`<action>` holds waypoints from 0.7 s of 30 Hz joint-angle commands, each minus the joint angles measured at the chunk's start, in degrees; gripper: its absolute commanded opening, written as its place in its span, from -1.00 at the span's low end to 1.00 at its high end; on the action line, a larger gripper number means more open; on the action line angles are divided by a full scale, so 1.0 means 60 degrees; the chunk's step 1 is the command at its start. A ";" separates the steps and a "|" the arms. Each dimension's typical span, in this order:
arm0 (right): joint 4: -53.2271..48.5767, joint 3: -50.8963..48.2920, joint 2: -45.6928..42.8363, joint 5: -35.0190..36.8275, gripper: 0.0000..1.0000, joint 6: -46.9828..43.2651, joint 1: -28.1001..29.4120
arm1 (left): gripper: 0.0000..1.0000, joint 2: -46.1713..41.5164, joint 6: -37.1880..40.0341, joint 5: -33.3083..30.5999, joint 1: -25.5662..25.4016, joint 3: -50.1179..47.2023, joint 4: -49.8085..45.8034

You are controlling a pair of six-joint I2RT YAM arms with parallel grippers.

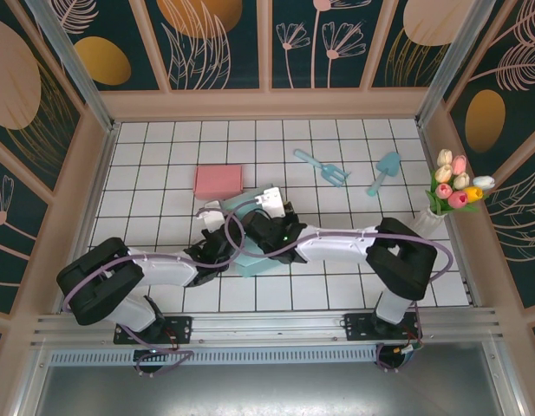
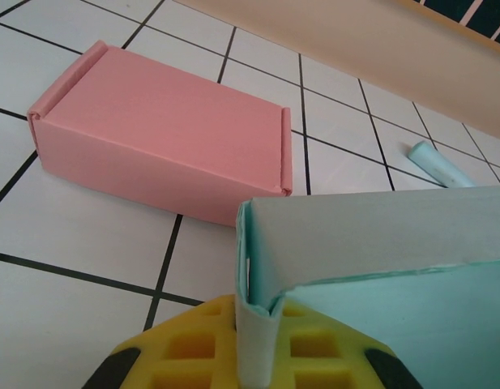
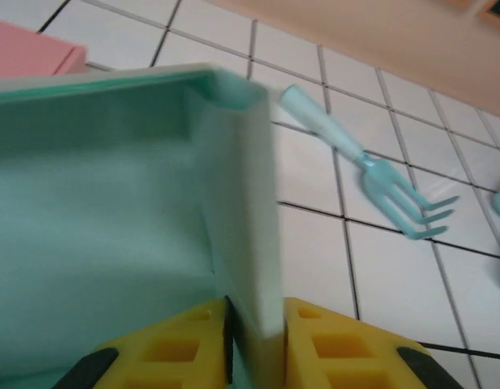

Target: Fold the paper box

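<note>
The paper box (image 1: 252,263) is pale teal card, half folded, lying at the table's middle between both arms. My left gripper (image 1: 220,251) comes in from the left. In the left wrist view the left gripper (image 2: 256,344) has its yellow pads (image 2: 185,348) shut on a doubled-over side wall of the box (image 2: 379,243). My right gripper (image 1: 261,227) reaches in from the right. Its yellow pads (image 3: 339,348) are pressed on both sides of an upright wall of the box (image 3: 96,203), near a corner, with the right gripper (image 3: 254,344) low in that view.
A closed pink box (image 1: 218,181) lies just behind the teal one, close in the left wrist view as the pink box (image 2: 160,130). A teal toy fork (image 1: 322,166) and shovel (image 1: 385,173) lie at the back right. A vase of tulips (image 1: 453,195) stands by the right wall.
</note>
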 commanded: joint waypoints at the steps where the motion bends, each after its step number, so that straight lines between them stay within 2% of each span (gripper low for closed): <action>1: -0.1671 0.0401 0.0500 0.2381 -0.58 0.0923 -0.0057 | -1.00 -0.0045 -0.0601 -0.1162 -0.0029 0.0306 -0.1106; 4: -0.3400 0.0893 0.0945 0.3328 -0.58 0.2494 -0.0052 | -1.00 0.0028 -0.0779 -0.1108 -0.0032 0.0321 -0.1079; 7: -0.6583 0.1767 0.1648 0.3852 -0.54 0.5654 -0.0045 | -1.00 0.0027 -0.0855 -0.0957 -0.0058 0.0308 -0.0964; 9: -0.7083 0.2066 0.2017 0.3691 -0.51 0.5746 -0.0034 | -1.00 -0.0036 -0.0791 -0.0735 -0.0048 0.0213 -0.0704; 10: -0.6664 0.2081 0.2073 0.3411 -0.50 0.5191 -0.0030 | -1.00 -0.0060 -0.0702 -0.0582 -0.0054 0.0150 -0.0505; 11: -0.5566 0.1888 0.1941 0.2938 -0.49 0.4115 -0.0030 | -1.00 -0.0086 -0.0645 -0.0459 -0.0051 0.0096 -0.0347; 12: -0.3196 0.1281 0.1512 0.1918 -0.47 0.1960 -0.0065 | -1.00 -0.0110 -0.0596 -0.0375 -0.0054 0.0073 -0.0255; 13: -0.0767 0.0252 0.0756 0.0274 -0.45 -0.0052 -0.0190 | -1.00 -0.0131 -0.0589 -0.0334 -0.0060 0.0064 -0.0250; 14: 0.0503 -0.0513 0.0063 -0.1190 -0.42 -0.0652 -0.0377 | -1.00 -0.0157 -0.0587 -0.0331 -0.0053 0.0051 -0.0250; 15: 0.1211 -0.1066 -0.0497 -0.2175 -0.40 -0.0790 -0.0594 | -1.00 -0.0187 -0.0588 -0.0351 -0.0060 0.0029 -0.0262; 18: 0.1461 -0.1298 -0.0969 -0.3034 -0.30 -0.1077 -0.0812 | -1.00 -0.0227 -0.0552 -0.0318 -0.0055 -0.0017 -0.0221; 21: 0.1784 -0.1390 -0.1196 -0.4641 0.02 -0.1108 -0.1059 | -1.00 -0.0080 -0.0520 -0.0366 -0.0062 0.0140 -0.0356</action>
